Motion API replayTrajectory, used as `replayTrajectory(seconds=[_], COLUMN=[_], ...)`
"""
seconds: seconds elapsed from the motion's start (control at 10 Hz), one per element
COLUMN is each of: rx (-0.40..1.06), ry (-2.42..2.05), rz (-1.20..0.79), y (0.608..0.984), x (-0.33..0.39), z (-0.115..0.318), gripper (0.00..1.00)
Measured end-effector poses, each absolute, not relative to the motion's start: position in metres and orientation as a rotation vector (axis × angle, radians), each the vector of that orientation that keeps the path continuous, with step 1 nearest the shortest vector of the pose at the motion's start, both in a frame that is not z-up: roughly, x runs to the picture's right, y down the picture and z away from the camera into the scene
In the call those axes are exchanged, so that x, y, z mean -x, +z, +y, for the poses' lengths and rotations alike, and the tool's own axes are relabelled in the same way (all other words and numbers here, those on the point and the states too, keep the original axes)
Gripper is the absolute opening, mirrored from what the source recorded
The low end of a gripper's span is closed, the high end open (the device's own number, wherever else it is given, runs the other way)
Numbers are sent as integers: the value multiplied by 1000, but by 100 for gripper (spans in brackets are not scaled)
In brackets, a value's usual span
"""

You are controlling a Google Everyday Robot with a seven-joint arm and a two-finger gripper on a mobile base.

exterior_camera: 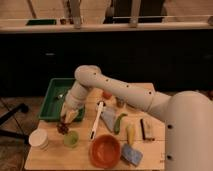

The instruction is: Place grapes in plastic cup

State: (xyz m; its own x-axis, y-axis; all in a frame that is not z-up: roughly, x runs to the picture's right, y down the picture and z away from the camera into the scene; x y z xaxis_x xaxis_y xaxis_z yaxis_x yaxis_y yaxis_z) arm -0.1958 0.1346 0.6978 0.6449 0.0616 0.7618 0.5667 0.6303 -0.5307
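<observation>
camera view: hand raised, grapes under it

white cup [39, 138] stands on the bench [55, 158], near left. the grapes [62, 128] show just far-left of the plastic cup [71, 139], under the hand [67, 119]; cannot tell its grip. orange bowl [105, 150] sits further right.

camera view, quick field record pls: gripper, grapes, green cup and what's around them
arm: gripper raised, grip on the grapes unclear, in front of the green tray
grapes: small dark reddish-purple cluster of grapes, beside the cup, not in it
cup: short light-green translucent plastic cup, upright, just right of the grapes
neighbours: white cylindrical cup further left; orange-red bowl to the right
task state: grapes not yet in cup
</observation>
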Motion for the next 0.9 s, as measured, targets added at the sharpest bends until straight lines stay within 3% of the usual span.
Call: replayTrajectory(seconds=[0.9], rx=[970], ry=[-450], rz=[-924], y=[675], x=[205], z=[135], gripper=[1])
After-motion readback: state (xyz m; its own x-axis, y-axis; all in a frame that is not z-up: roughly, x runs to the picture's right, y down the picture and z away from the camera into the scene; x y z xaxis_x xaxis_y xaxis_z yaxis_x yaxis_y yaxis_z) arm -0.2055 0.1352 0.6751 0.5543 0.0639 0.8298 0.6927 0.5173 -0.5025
